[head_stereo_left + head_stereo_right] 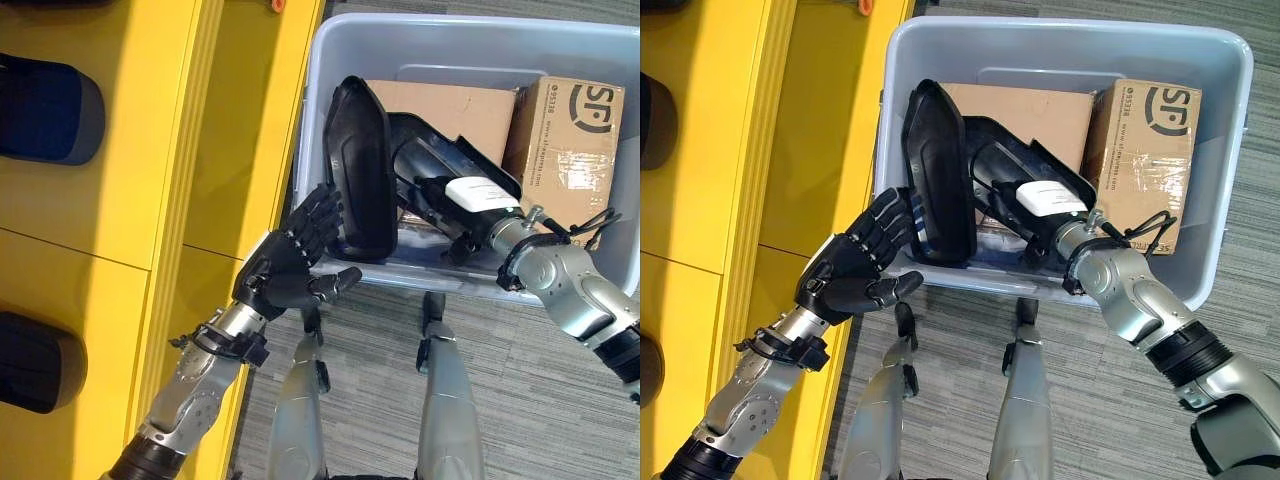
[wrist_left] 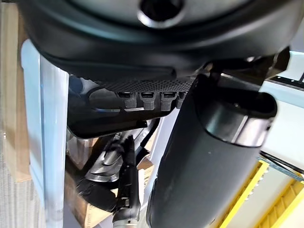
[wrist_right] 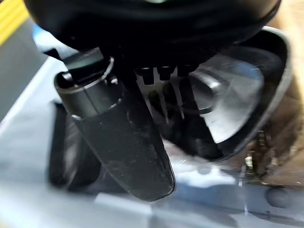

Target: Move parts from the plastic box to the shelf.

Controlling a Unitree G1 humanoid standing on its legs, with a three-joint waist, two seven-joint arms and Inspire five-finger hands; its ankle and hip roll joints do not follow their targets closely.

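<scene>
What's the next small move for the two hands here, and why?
Probably close the left hand on the upright black part: its straight fingers already rest against the part's outer edge at the plastic box wall, while the right hand reaches in among the other parts.

The left hand [image 2: 209, 156] fronts the plastic box [image 2: 47, 142]; black parts [image 2: 109, 114] inside.

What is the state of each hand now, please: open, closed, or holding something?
Left hand: open, fingers straight against the black part at the plastic box edge.
Right hand: inside the box among the black parts; it is open.
</scene>
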